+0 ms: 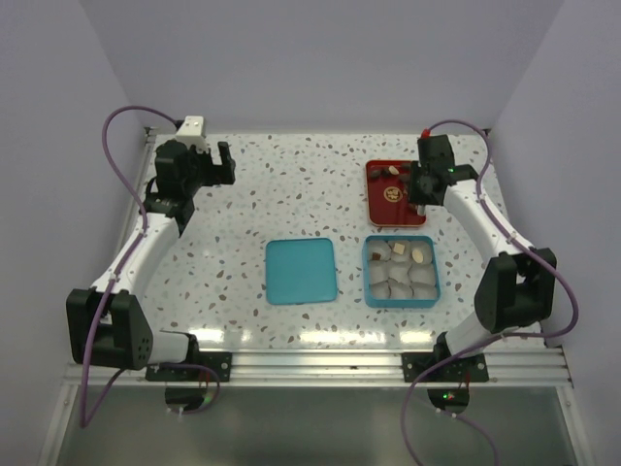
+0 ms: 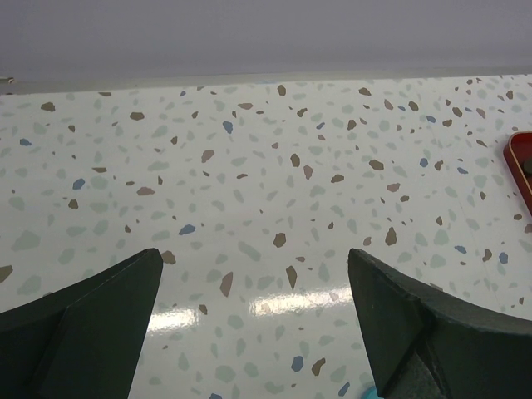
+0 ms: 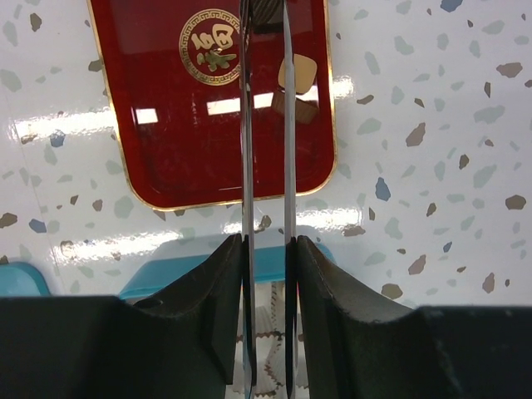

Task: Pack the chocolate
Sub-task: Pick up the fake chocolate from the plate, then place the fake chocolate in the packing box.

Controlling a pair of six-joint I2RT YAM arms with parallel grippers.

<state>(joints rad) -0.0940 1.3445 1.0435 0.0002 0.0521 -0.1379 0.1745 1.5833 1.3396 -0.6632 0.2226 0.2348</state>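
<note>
Chocolate pieces lie at the far end of the red tray (image 1: pixel 393 209): dark ones (image 1: pixel 375 175) and a light one. In the right wrist view a cream piece (image 3: pixel 299 73) and a brown piece (image 3: pixel 293 106) rest on the tray (image 3: pixel 166 125). My right gripper (image 3: pixel 268 241) (image 1: pixel 419 189) is shut on thin metal tongs (image 3: pixel 287 150) whose blades reach over the tray. Something dark and ridged sits between their tips; I cannot tell what. Three pieces (image 1: pixel 419 254) sit in the teal box (image 1: pixel 367 277). My left gripper (image 2: pixel 253 274) (image 1: pixel 218 165) hangs open over bare table.
The teal lid (image 1: pixel 301 270) lies flat left of the box. Crinkled paper cups (image 3: pixel 270 349) fill the box, whose rim (image 3: pixel 183 270) shows just under my right fingers. A corner of the red tray (image 2: pixel 522 158) shows at the right of the left wrist view. Walls enclose the table.
</note>
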